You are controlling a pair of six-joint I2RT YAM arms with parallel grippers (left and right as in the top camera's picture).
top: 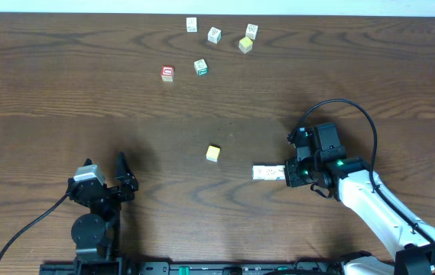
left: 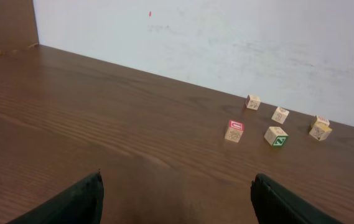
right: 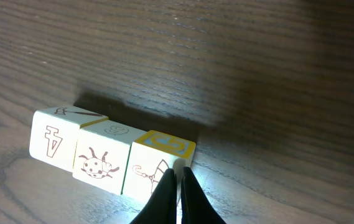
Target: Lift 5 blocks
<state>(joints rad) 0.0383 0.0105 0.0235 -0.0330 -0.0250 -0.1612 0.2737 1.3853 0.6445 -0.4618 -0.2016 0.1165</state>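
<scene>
Three blocks (right: 102, 158) edge-to-edge, wide tabletop (right: 257, 62) around.

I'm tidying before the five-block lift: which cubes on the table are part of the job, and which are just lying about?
Job: row of three whitish blocks by the right gripper; yellow-orange block; red-bordered block.
Lying about: green-bordered cube; pale yellow cube; three white cubes near it.

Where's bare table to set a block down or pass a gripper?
Bare: table left of the red-bordered cube; the wide band between the far cubes and the yellow-orange cube. Crowded: far cubes, and the three-block row against the shut right gripper.
</scene>
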